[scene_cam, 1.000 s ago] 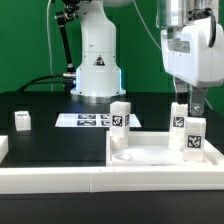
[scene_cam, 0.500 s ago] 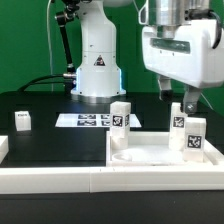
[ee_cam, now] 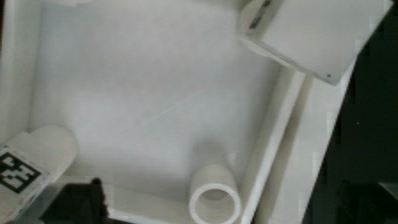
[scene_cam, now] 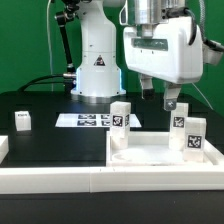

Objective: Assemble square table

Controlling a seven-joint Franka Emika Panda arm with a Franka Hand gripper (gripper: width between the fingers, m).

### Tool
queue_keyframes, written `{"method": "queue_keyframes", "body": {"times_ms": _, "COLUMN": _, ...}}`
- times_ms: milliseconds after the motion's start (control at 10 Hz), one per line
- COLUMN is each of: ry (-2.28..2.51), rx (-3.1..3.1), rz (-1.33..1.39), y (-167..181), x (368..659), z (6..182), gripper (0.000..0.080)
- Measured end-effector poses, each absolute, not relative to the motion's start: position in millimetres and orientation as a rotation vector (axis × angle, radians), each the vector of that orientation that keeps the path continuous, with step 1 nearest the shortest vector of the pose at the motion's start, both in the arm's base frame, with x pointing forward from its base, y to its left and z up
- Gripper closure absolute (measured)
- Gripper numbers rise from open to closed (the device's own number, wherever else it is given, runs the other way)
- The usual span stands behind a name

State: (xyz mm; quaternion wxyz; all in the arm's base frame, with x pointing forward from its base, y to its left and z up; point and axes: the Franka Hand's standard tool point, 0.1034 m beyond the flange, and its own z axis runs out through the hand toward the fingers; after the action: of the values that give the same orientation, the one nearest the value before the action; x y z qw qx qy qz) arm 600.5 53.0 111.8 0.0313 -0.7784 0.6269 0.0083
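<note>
Smooth white plastic square table top (scene_cam: 160, 158), tray-like with a raised rim, lying nearest behind the front rails, three blocky tagged legs (scene_cam: 120, 122) standing upright in it, and behind and above them the gripper (scene_cam: 169, 103) hovering empty, its fingers spread wide.

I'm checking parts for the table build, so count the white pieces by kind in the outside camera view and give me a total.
Square tabletop: 1
Tagged leg blocks: 4, at and
Marker board: 1
Total: 6
The long white rail along the front edge is left out.
</note>
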Motion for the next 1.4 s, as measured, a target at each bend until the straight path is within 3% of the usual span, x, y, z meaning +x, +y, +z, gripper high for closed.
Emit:
{"method": "queue_keyframes", "body": {"times_ms": 300, "ry": 1.742, "rx": -2.543, "rz": 0.016, "y": 50, "x": 600, "z": 111.0, "gripper": 0.0151}}
{"method": "queue_keyframes", "body": {"times_ms": 700, "ry": 0.914, "rx": -2.981, "rz": -0.033, "y": 10, "x": 602, "z": 112.8, "gripper": 0.0151}}
{"method": "queue_keyframes", "body": {"times_ms": 1400, "ry": 0.282, "rx": -3.117, "rz": -0.051, "y": 3, "x": 601, "z": 111.5, "gripper": 0.0151}}
